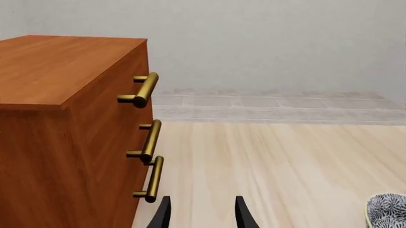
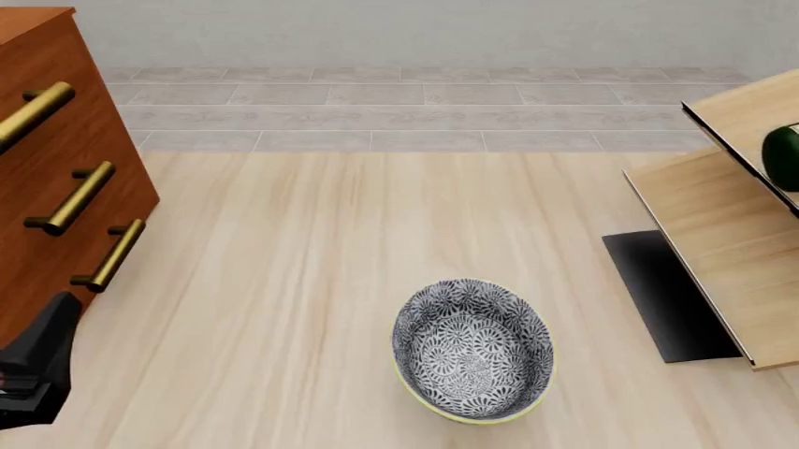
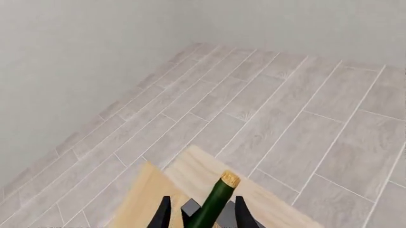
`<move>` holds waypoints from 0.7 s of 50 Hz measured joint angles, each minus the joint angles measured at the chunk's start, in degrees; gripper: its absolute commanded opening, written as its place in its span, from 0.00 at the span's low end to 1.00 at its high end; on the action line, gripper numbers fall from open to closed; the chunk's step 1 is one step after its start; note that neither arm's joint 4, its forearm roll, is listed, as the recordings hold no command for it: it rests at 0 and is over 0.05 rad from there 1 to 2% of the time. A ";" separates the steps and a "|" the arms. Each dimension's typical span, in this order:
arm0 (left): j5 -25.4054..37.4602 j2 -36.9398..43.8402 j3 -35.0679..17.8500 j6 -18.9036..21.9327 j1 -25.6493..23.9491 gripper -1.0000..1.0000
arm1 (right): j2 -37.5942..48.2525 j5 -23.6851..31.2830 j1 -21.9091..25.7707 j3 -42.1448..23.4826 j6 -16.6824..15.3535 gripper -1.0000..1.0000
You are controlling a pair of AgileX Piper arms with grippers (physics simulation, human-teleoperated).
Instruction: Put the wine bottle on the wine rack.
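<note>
Right fingers (image 3: pixel 166 214) open around wine bottle (image 3: pixel 214 202) on wine rack (image 2: pixel 731 229), left fingers (image 1: pixel 162 216) apart.

Light wooden table (image 2: pixel 312 281) carrying 3 objects: a reddish-brown drawer cabinet (image 2: pixel 50 168) with 3 brass handles at the left edge, a patterned oval bowl (image 2: pixel 472 349) near the centre front, and the wine rack (image 2: pixel 724 253) on its black base at the right.

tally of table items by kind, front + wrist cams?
Drawer cabinet: 1
Patterned bowl: 1
Wine rack: 1
Wine bottle: 1, between the right gripper fingers
Total: 4
</note>
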 measured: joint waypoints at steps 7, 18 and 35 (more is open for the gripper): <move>0.06 -0.02 0.00 -0.01 0.09 1.00 | -1.91 0.23 0.30 1.19 -0.96 1.00; 0.17 -0.08 0.00 -0.03 -0.02 1.00 | -5.66 0.40 1.21 3.78 -2.58 1.00; 0.10 -0.14 0.00 -0.08 -0.12 1.00 | -11.50 2.89 3.73 5.05 -5.46 1.00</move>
